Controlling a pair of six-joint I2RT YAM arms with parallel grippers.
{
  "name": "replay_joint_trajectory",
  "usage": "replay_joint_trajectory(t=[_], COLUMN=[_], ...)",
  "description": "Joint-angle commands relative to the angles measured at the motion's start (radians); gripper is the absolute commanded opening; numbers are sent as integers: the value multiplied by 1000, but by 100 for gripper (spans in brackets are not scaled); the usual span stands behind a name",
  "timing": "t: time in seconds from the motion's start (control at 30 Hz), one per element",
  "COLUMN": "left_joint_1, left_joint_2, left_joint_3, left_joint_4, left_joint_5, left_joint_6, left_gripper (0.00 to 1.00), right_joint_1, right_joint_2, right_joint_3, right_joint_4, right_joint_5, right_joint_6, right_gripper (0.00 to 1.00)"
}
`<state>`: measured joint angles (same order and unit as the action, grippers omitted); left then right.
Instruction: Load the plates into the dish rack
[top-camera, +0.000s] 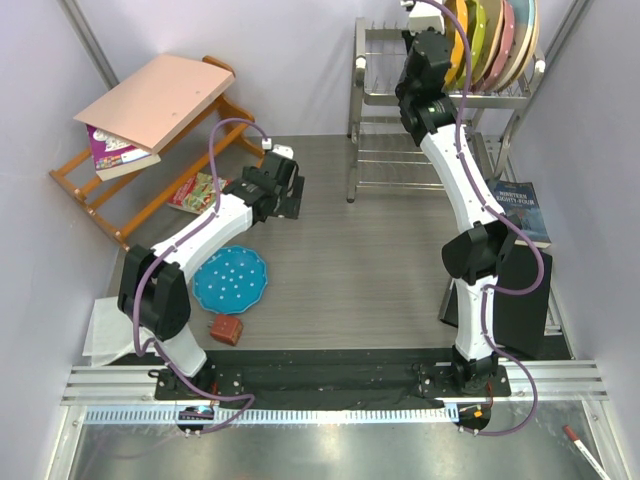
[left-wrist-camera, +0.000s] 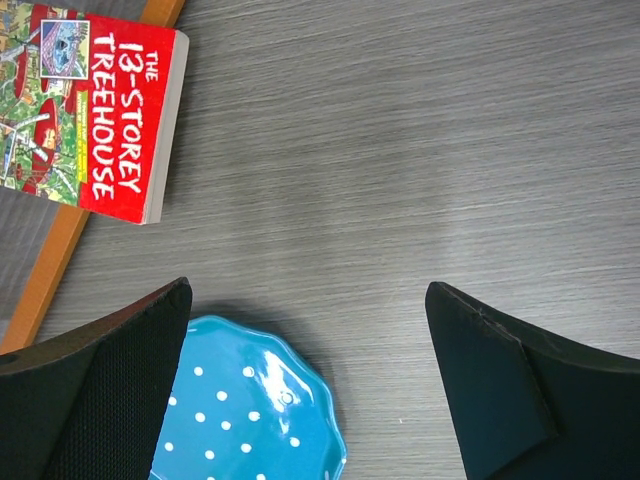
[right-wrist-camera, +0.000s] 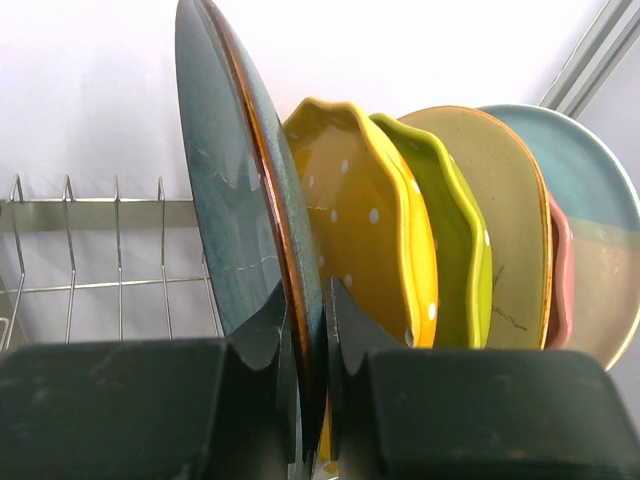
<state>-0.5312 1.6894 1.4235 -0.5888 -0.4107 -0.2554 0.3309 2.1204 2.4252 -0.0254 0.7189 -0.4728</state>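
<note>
The dish rack stands at the back right. On its upper shelf stand the orange dotted plate, the lime green plate and plain cream, pink and pale blue plates. My right gripper is shut on the rim of the dark grey-blue speckled plate, held upright just left of the orange one. In the top view my right gripper hides that plate. The blue dotted plate lies flat on the table. My left gripper is open and empty above the table, with the blue plate by its left finger.
A slanted wooden shelf with books stands at the back left. A red book lies beside it. A small brown block sits near the blue plate. Another book lies at the right by the rack.
</note>
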Motion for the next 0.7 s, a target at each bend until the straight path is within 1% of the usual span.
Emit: replay_joint_trajectory(t=[0.0, 0.1, 0.23, 0.5, 0.63, 0.67], left_joint_1=[-7, -7, -12, -16, -16, -16], left_joint_2=[-2, 0, 6, 7, 10, 9], left_joint_3=[31, 25, 34, 26, 23, 23], left_joint_4=[17, 20, 20, 21, 27, 26], left_joint_5=[-7, 0, 3, 0, 0, -2], left_joint_6=[-12, -15, -16, -16, -15, -15], left_gripper=[100, 99, 100, 99, 100, 100], right_joint_1=[-38, -38, -41, -43, -44, -44], right_joint_2=[-126, -126, -131, -128, -122, -122], right_joint_3=[48, 58, 40, 35, 32, 34], right_joint_4=[275, 255, 252, 223, 188, 167], right_joint_5=[108, 99, 129, 119, 108, 102], right_joint_6=[-47, -43, -41, -32, -6, 28], right_gripper=[1, 1, 1, 1, 1, 1])
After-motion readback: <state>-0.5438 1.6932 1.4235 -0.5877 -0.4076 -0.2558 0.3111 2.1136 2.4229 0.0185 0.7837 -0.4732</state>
